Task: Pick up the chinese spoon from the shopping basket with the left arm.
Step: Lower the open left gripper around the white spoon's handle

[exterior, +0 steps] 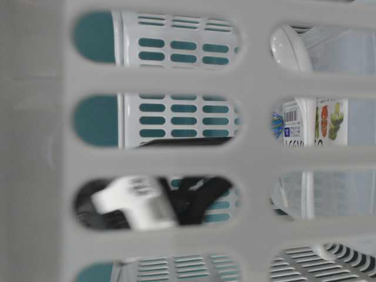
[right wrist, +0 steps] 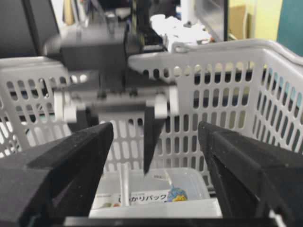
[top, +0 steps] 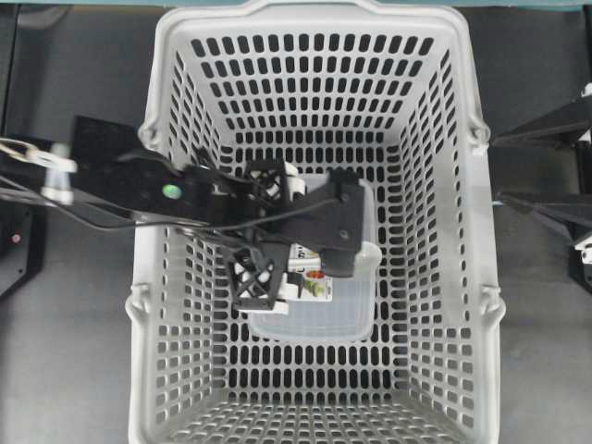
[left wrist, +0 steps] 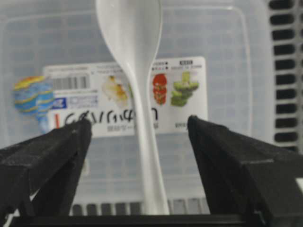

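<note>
While the chinese spoon [left wrist: 137, 94] is lying on the clear box [left wrist: 227, 151] inside the shopping basket [top: 462, 277], the left end effector [left wrist: 137, 142] is straddling its handle, spread; the glossy handle risks slipping sideways on closing.

The open top of the shopping basket [top: 185, 111] is partly filled by the left arm [top: 139, 185], reaching in over the left rim. The middle of the floor is taken up by a clear box [top: 356, 310]; bare slotted floor is left around it on all sides, widest toward the far and near walls. In the left wrist view, the spoon [left wrist: 137, 71] is seen lying on the box lid, with free room on either side of its handle between the spread fingers [left wrist: 52, 156] of the left hand [left wrist: 137, 142]. The right hand [right wrist: 154, 156] is held wide apart outside the basket, facing its slotted wall.
</note>
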Tool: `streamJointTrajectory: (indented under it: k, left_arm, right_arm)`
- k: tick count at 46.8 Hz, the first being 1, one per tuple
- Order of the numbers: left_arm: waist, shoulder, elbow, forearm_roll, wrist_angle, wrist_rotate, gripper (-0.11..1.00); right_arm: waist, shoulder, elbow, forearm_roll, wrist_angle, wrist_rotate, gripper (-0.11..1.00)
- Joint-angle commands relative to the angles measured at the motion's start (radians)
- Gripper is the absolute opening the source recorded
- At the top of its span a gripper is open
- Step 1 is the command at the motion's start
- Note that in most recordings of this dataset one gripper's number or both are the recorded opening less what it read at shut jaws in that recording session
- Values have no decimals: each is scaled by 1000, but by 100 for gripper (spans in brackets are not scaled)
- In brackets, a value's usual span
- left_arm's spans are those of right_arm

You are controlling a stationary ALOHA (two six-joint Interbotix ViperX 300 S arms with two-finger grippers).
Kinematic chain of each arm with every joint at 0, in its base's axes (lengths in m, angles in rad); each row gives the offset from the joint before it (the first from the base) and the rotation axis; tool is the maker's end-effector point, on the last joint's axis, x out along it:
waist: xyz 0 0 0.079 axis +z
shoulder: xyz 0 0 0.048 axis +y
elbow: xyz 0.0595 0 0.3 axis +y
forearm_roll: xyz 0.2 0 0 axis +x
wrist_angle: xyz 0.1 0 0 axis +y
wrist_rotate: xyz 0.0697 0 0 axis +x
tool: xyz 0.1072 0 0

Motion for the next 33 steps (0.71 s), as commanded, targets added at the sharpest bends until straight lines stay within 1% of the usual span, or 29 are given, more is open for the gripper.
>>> streamJointTrajectory:
  k: [1, 13, 17, 20, 27, 28, 29, 33]
  left_arm:
    - [-8, 20, -25, 3, -11, -2, 79]
    - [-11, 48, -3, 3, -55, 6, 79]
    - [-11, 57, 3, 3, -69, 3, 77]
    - [-12, 63, 6, 3, -84, -3, 73]
    - [-12, 69, 25, 3, -97, 2, 53]
    - [-12, 69, 26, 3, -97, 3, 48]
    - [-12, 67, 28, 3, -97, 8, 41]
    - [-12, 64, 34, 3, -94, 9, 23]
  right_arm:
    - [-2, 11, -8, 5, -5, 0, 70]
    - [-5, 11, 0, 5, -5, 0, 70]
    - [-6, 11, 2, 5, -5, 0, 70]
    - [-8, 11, 3, 5, -5, 0, 70]
    - [-9, 11, 5, 5, -5, 0, 70]
    - [-9, 11, 5, 5, -5, 0, 70]
    - [-9, 11, 5, 3, -5, 0, 70]
    - [-9, 11, 6, 5, -5, 2, 70]
